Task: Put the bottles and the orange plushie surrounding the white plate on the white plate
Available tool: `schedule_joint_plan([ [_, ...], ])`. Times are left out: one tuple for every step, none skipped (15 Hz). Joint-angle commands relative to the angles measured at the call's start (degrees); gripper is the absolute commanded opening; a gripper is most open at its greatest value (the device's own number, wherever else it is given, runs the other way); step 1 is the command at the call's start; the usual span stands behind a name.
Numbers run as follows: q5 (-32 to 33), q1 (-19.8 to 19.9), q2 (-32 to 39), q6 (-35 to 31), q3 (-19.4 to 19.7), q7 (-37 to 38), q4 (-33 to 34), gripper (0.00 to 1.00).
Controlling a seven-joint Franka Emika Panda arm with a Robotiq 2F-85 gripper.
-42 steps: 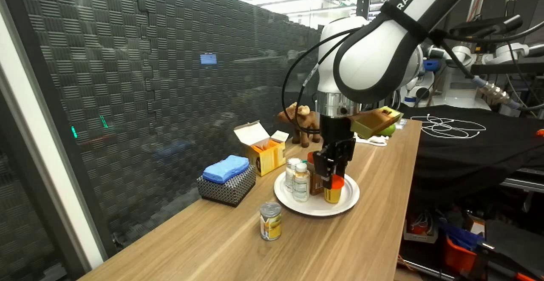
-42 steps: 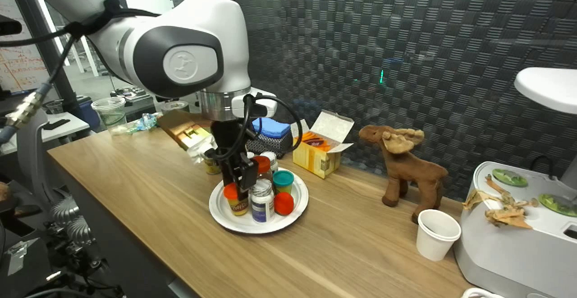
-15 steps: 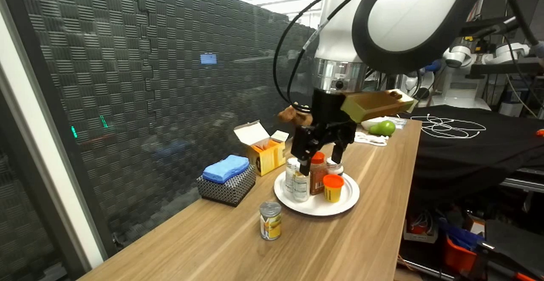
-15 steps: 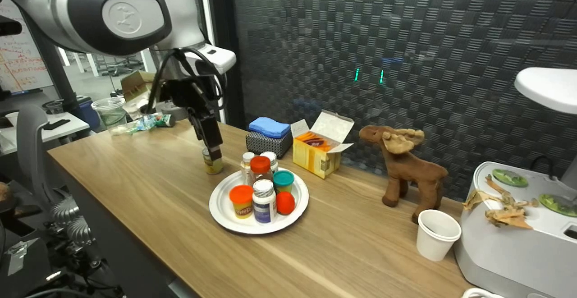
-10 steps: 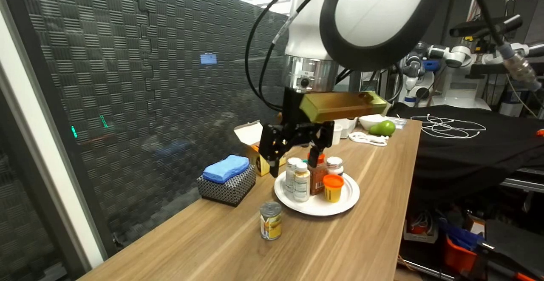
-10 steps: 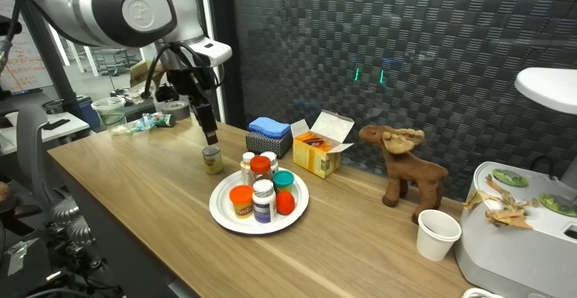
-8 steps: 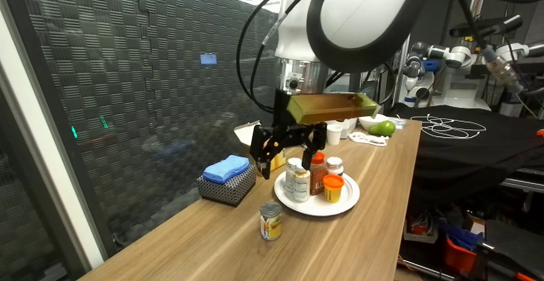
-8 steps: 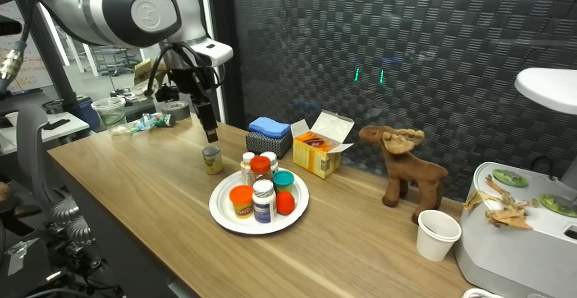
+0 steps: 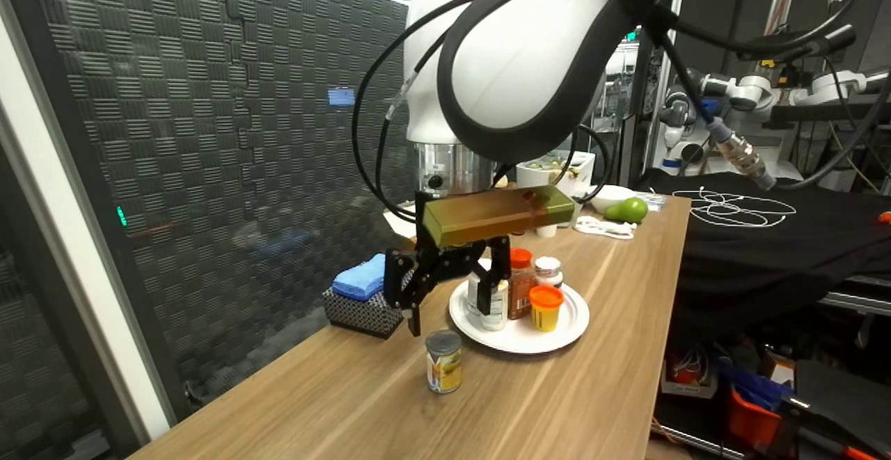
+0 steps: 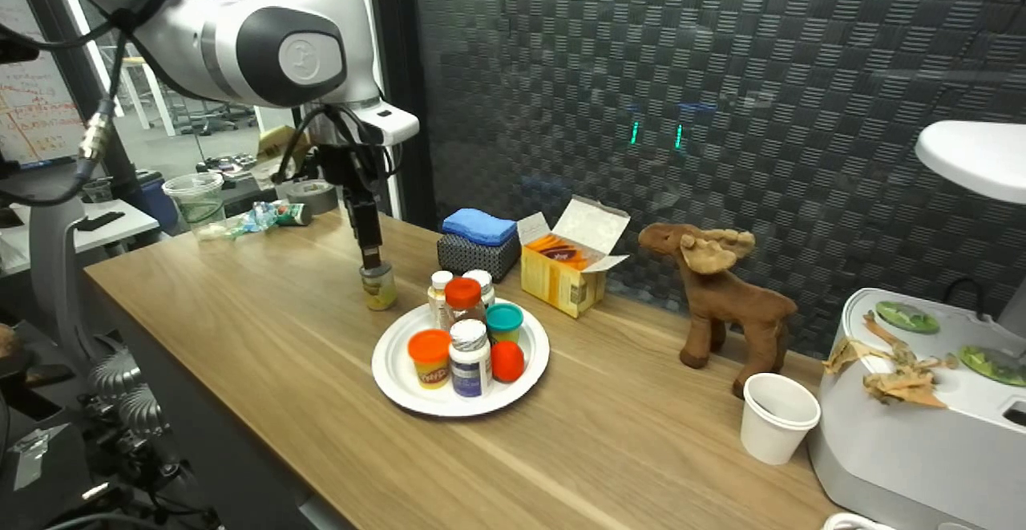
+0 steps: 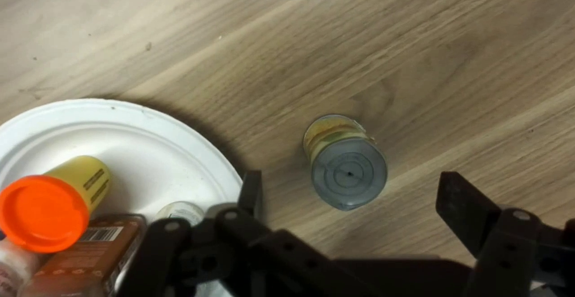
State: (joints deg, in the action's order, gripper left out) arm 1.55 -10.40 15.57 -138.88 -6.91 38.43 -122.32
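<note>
The gripper (image 9: 450, 312) is spread wide, its fingers pointing down, over a tin can (image 9: 443, 368) that stands upright on the wooden table (image 9: 334, 404) near the white plate (image 9: 529, 344). In the wrist view a finger shows to either side of the tin can with a gap at each; only there do the rings of the grey lid show. In an exterior view one fingertip (image 10: 370, 256) overlaps the top of the can, and that angle alone does not tell whether they touch.

The orange plushie (image 10: 507, 362) shows in an exterior view alone: it sits on the white plate, just beside a blue-labelled white bottle (image 10: 470, 374) and a teal-lidded tub (image 10: 505, 321). The plate also bears a red-capped spice jar (image 9: 521, 289), an orange-lidded Play-Doh tub (image 10: 430, 362) and two more white-capped bottles (image 10: 438, 303). The wrist view takes in only part of the plate.

A green pear (image 9: 632, 209), a white bowl (image 9: 612, 196) and a white cord (image 9: 604, 228) show in an exterior view; a brown moose plush (image 10: 729, 297), an open yellow carton (image 10: 557, 285) and nested paper cups (image 10: 773, 434) show plainly in an exterior view. A blue cloth (image 10: 481, 227) on a patterned box (image 10: 473, 257) appears in both exterior views.
</note>
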Motion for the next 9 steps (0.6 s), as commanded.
schedule_joint_plan([
  [-0.92,-1.89,3.46,2.83,0.80,1.01,4.50,1.00],
  [-0.82,-2.15,4.24,3.00,0.98,1.28,5.12,1.00],
  [-0.80,-2.39,4.77,3.26,1.11,1.46,5.59,1.00],
  [-0.76,-2.59,5.30,3.48,1.32,1.71,6.07,1.00],
  [-0.66,-2.77,5.70,3.57,1.54,1.97,6.45,1.00],
  [-0.66,-2.88,6.01,3.64,1.73,2.08,6.73,1.00],
  [-0.68,-2.91,6.39,3.77,2.00,2.27,7.13,1.00],
  [-1.02,-2.84,6.61,4.17,2.03,2.09,7.41,1.00],
  [-1.15,-2.77,6.91,4.54,2.21,2.07,7.79,1.00],
])
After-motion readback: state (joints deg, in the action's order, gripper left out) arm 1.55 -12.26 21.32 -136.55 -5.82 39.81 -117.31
